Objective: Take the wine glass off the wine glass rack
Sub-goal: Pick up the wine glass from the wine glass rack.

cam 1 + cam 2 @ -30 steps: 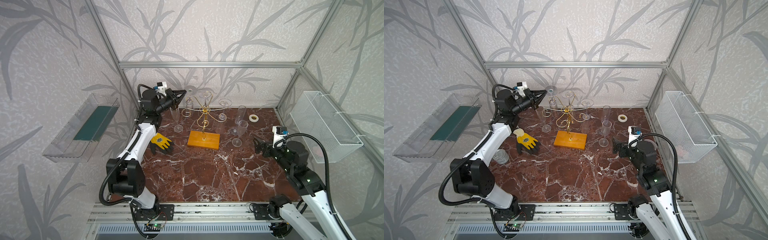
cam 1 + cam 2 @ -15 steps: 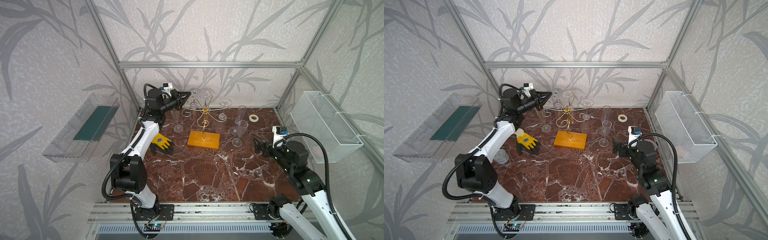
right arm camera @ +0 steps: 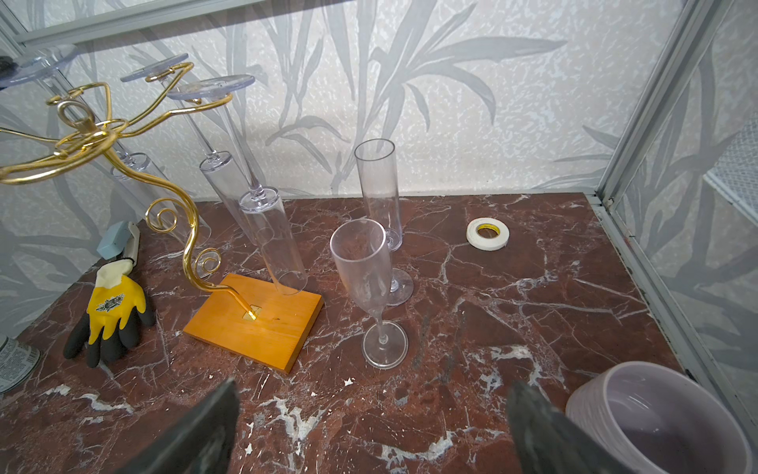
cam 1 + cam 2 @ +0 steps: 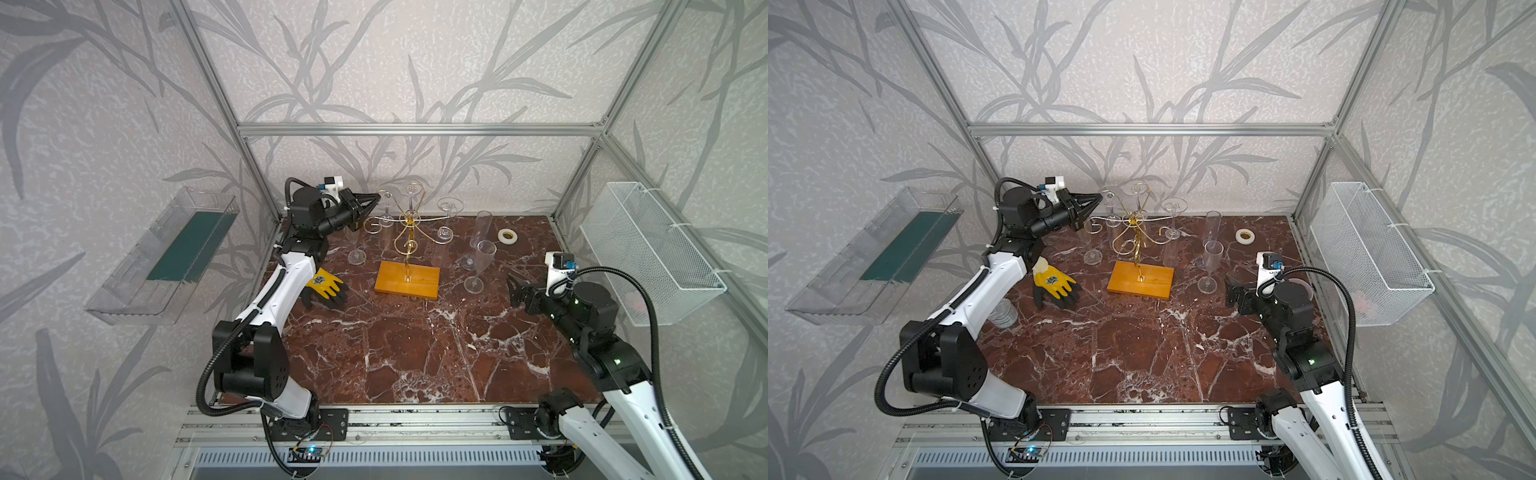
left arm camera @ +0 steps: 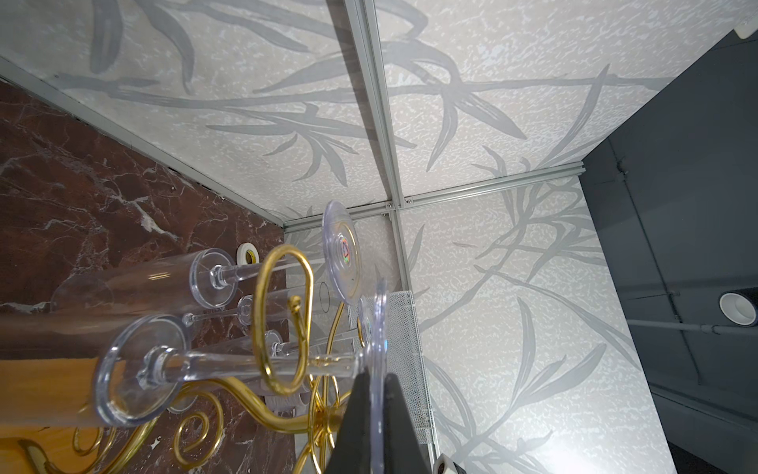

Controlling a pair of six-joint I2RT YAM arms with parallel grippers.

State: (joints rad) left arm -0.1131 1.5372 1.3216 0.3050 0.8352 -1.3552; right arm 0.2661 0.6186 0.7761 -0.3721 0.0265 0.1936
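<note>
The wine glass rack (image 4: 409, 226), gold wire on an orange wooden base (image 4: 407, 279), stands at the back of the marble table; it appears in both top views (image 4: 1136, 232). A clear wine glass (image 5: 229, 365) hangs upside down from a rack arm on the left, its stem through a gold loop (image 5: 262, 328). My left gripper (image 5: 378, 381) is shut on the edge of that glass's foot disc (image 4: 386, 195), high beside the rack (image 4: 1100, 198). My right gripper (image 3: 371, 394) hovers open and empty over the table at the right (image 4: 514, 286).
Two more glasses (image 4: 450, 204) hang on the rack. Three glasses stand on the table, one left of the rack (image 4: 356, 251) and two right (image 4: 478, 266). Tape roll (image 4: 508, 236), yellow-black glove (image 4: 326, 286), lilac bowl (image 3: 652, 418), wire basket (image 4: 648, 253), clear wall tray (image 4: 166, 253).
My left gripper has shifted slightly to the right, towards the rack, still pinching the glass foot. The right arm has not moved.
</note>
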